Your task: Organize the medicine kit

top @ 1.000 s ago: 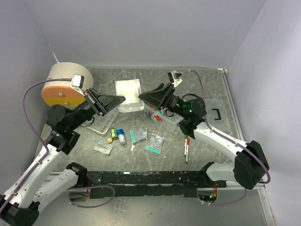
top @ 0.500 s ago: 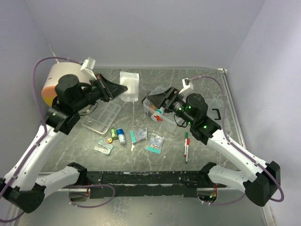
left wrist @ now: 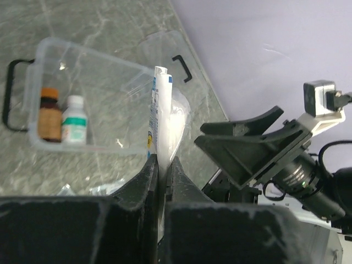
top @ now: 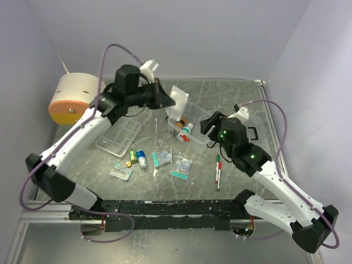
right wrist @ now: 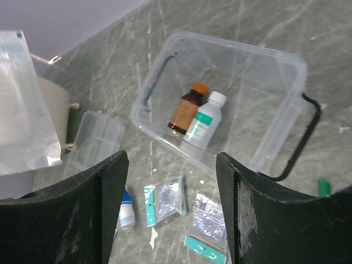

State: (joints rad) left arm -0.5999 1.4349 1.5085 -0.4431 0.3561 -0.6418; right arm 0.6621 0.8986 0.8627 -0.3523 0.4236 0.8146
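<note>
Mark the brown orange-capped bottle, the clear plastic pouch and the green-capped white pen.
brown bottle (right wrist: 185,113): right wrist view, on its body.
clear plastic pouch (top: 179,102): top external view, on its face.
white pen (top: 218,173): top external view, mid-barrel.

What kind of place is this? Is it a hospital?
Probably a robot practice booth, not a hospital. A left arm and right arm are bolted at the edge of the table, plain walls close it in, and the medicine kit sits by scattered packets.
</note>
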